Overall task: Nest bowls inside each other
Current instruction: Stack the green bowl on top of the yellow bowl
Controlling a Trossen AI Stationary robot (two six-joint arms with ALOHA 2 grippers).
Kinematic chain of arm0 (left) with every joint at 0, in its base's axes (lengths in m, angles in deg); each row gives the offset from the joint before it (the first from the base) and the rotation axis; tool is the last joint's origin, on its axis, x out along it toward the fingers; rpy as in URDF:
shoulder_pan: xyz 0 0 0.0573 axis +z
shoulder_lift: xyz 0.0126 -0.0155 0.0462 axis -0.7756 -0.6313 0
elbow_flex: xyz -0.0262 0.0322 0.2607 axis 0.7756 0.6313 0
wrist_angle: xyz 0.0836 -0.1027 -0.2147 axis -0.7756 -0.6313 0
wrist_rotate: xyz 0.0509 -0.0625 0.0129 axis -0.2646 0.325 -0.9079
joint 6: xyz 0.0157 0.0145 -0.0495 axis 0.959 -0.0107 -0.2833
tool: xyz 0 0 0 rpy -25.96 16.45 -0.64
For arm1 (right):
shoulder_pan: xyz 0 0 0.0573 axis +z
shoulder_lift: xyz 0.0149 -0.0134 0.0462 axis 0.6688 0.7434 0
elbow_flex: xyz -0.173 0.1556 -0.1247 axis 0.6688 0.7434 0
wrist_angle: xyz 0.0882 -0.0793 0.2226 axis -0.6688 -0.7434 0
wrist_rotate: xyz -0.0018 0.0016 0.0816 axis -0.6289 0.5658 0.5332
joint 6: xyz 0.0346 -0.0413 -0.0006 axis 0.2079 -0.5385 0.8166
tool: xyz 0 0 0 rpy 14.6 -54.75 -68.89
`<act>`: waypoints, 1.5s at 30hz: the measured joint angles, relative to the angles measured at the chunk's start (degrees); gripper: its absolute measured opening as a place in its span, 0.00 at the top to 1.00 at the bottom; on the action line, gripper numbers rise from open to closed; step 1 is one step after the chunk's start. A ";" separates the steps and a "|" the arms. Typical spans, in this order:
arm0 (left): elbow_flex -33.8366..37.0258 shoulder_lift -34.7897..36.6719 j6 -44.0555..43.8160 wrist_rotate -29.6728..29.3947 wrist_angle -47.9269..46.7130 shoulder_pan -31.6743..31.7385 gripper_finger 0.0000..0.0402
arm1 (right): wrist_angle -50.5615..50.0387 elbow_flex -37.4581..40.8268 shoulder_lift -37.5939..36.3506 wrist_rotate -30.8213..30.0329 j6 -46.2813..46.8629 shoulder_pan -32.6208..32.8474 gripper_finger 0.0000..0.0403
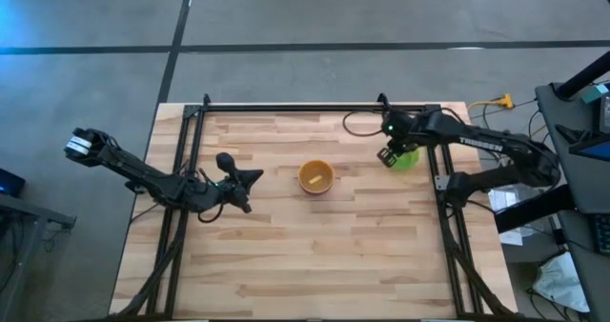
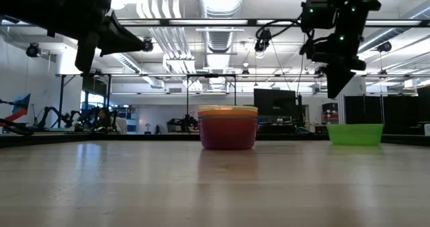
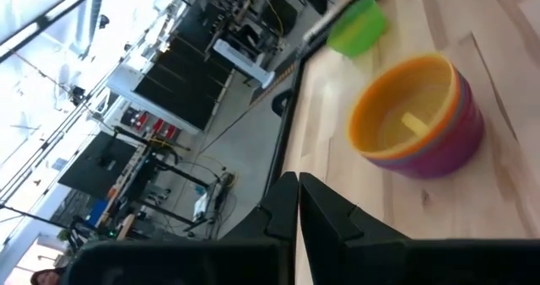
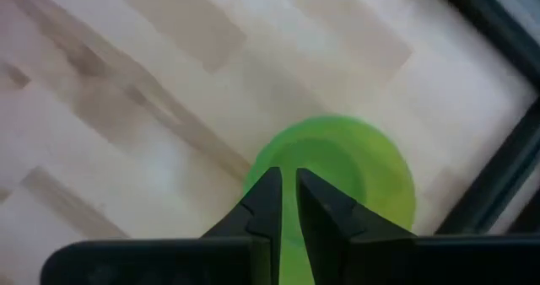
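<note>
A stack of nested bowls (image 1: 315, 177) stands at the table's middle. An orange bowl (image 3: 405, 108) is innermost on top and a purple one (image 3: 447, 146) shows outermost at the bottom. In the low view the stack (image 2: 228, 127) rests on its base. A single green bowl (image 1: 408, 157) stands upright near the far right corner. My right gripper (image 2: 334, 86) hangs shut above the green bowl (image 2: 355, 133), fingers pointing down and clear of its rim; its wrist view looks down into that bowl (image 4: 354, 163). My left gripper (image 1: 243, 179) hovers shut, left of the stack.
A black metal frame (image 1: 286, 106) runs along the far edge and down both sides of the wooden table. Bare wood (image 1: 315, 255) lies between the stack and the near edge. Cables and equipment (image 1: 534, 198) sit beyond the right edge.
</note>
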 joint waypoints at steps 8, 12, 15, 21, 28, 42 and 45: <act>-0.12 0.00 0.00 0.04 2.40 0.01 1.00 | -0.23 1.73 0.77 10.58 -0.94 -3.33 0.82; 0.06 0.00 0.00 0.06 2.37 0.02 1.00 | -0.18 1.25 1.80 10.59 -1.31 -3.33 0.74; 0.09 0.00 0.00 0.06 2.37 0.00 1.00 | -0.17 1.27 2.43 10.58 -1.55 -3.33 0.70; 0.11 0.00 0.00 0.06 2.37 0.00 1.00 | -0.17 2.30 4.26 10.58 -1.55 -3.31 0.67; 0.13 0.00 0.00 0.06 2.37 0.00 1.00 | 0.04 4.62 7.75 10.60 -1.56 -3.18 0.70; 0.17 0.00 0.00 0.06 2.37 0.00 1.00 | 0.64 5.77 12.89 10.66 -4.93 -3.16 0.91; 0.17 0.00 0.00 0.06 2.37 0.00 1.00 | 0.73 5.77 12.89 10.58 -5.58 -3.16 0.97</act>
